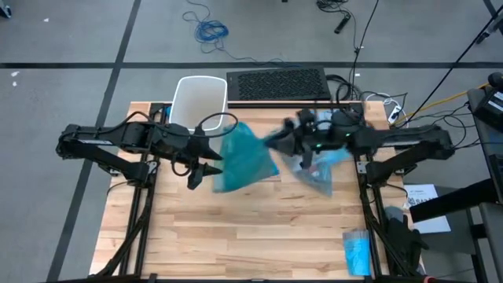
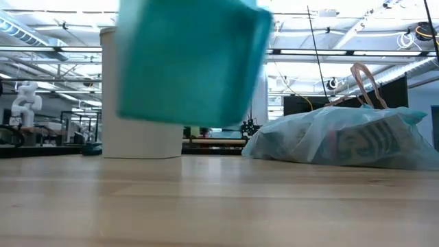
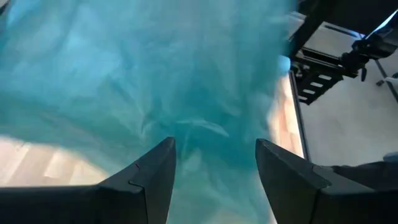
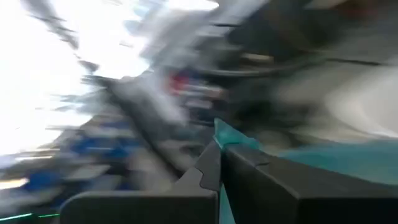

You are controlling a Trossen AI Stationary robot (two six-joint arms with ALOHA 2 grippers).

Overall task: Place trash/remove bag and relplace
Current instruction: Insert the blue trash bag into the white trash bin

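A dark teal-green bag (image 1: 244, 161) hangs in the air over the table's middle, high above the tabletop in the low view (image 2: 188, 62). My right gripper (image 1: 277, 143) is shut on its right upper end. My left gripper (image 1: 211, 165) stands open at the bag's left side, and the teal plastic (image 3: 155, 68) fills the view ahead of its fingers. The pale sky-blue bag (image 1: 318, 171) lies bulging on the table below my right arm, with the trash showing dimly through it (image 2: 343, 137). The white bin (image 1: 200, 98) stands upright at the far left. My right gripper pinches a thin fold of the teal bag's edge (image 4: 219, 129) between its two shut fingers, which come in about level from the table's right. The bag hangs below and to the left of the fingers, clear of the table. My left gripper: I cannot tell whether it touches the teal bag.
A small folded blue packet (image 1: 357, 251) lies at the table's near right corner. A black perforated mat (image 1: 277, 82) and cables sit along the far edge. Bare wood spreads across the near half of the table (image 1: 236, 236).
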